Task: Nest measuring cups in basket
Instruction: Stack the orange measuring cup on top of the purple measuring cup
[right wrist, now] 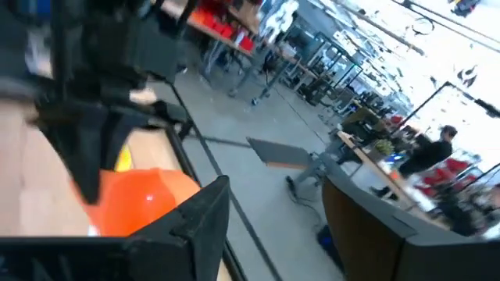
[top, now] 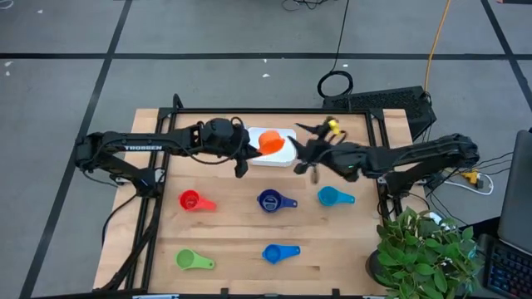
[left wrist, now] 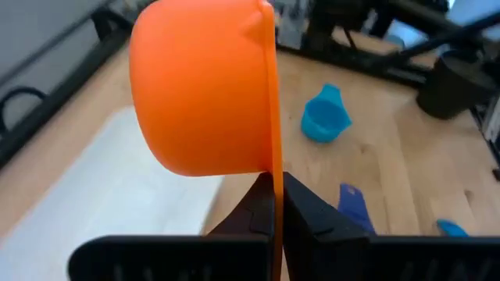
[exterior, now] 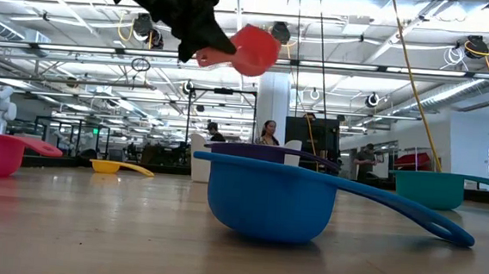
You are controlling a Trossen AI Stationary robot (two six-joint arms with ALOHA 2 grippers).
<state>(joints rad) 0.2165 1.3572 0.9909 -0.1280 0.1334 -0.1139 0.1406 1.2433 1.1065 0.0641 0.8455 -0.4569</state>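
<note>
My left gripper [top: 249, 149] is shut on the orange cup [top: 271, 142] and holds it just above the white basket [top: 283, 158] at the table's far middle. In the low view the orange cup [exterior: 252, 49] hangs high over the table. My right gripper [top: 312, 159] is open close to the basket's right end, higher than the orange cup [right wrist: 141, 203] and touching nothing. The yellow cup [top: 332, 126] sits left of the basket, under my left arm. On the wood stand the red [top: 191, 200], navy [top: 268, 200], teal [top: 331, 196], green [top: 188, 260] and blue [top: 276, 252] cups. My left gripper pinches the orange cup's flat handle [left wrist: 276, 204] between its two fingers [left wrist: 308, 215], coming level from the table's left. The cup is lifted clear and turned on its side, with the handle edge-on and the bowl [left wrist: 199, 86] standing out beyond the fingertips over the basket [left wrist: 117, 195].
Black frame rails run along the table's left, right and far edges. A potted plant [top: 424, 249] stands at the near right corner. Bare wood lies between the two rows of cups. Several people stand in the room beyond the table [exterior: 269, 132].
</note>
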